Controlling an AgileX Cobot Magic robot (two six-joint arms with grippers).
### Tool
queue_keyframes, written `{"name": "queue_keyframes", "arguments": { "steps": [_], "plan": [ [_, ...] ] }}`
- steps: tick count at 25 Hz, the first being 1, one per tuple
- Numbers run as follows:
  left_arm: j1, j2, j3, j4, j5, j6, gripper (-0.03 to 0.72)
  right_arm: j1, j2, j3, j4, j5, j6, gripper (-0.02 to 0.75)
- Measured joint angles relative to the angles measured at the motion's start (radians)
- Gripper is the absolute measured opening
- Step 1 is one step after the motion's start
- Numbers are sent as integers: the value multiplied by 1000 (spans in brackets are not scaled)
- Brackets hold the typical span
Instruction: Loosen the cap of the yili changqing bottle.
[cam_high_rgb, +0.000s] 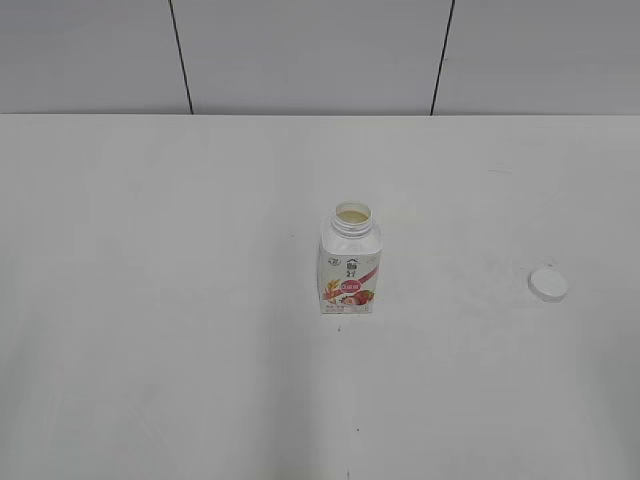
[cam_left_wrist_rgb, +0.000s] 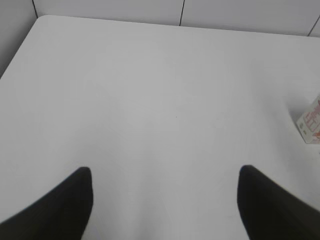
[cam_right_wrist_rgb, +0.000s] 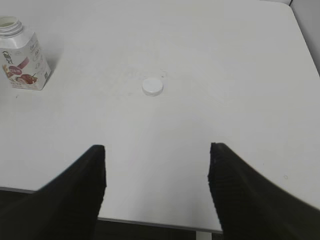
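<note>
A: On the surface (cam_high_rgb: 150, 350), the yili changqing bottle (cam_high_rgb: 349, 272) stands uncapped; the cap (cam_high_rgb: 547, 284) lies well apart, rightward.

B: Left hand (cam_left_wrist_rgb: 165, 200) and right hand (cam_right_wrist_rgb: 156, 187) both open, empty; any careless sweep could tip it, spilling contents.

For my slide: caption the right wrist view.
Open right gripper above table; cap lies apart from uncapped bottle.

- A broad, flat white table (cam_high_rgb: 150, 350) with a matte top fills the view.
- A pale grey wall (cam_high_rgb: 300, 50) of wide panels, split by thin dark vertical seams, rises behind its far edge.
</note>
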Motion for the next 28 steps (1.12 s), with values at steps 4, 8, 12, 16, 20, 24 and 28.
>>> {"name": "queue_keyframes", "arguments": {
  "steps": [4,8,12,16,20,24,28],
  "plan": [
    [0,0,1,0,0,0,544,0,0,0,0,0,0,514],
    [0,0,2,0,0,0,544,0,0,0,0,0,0,514],
    [0,0,2,0,0,0,544,0,0,0,0,0,0,514],
    [0,0,2,0,-1,0,544,0,0,0,0,0,0,514],
    [0,0,3,0,-1,27,544,0,0,0,0,0,0,514],
    [0,0,3,-13,-1,108,544,0,0,0,0,0,0,514],
    [0,0,3,-32,-1,119,544,0,0,0,0,0,0,514]
  ]
}}
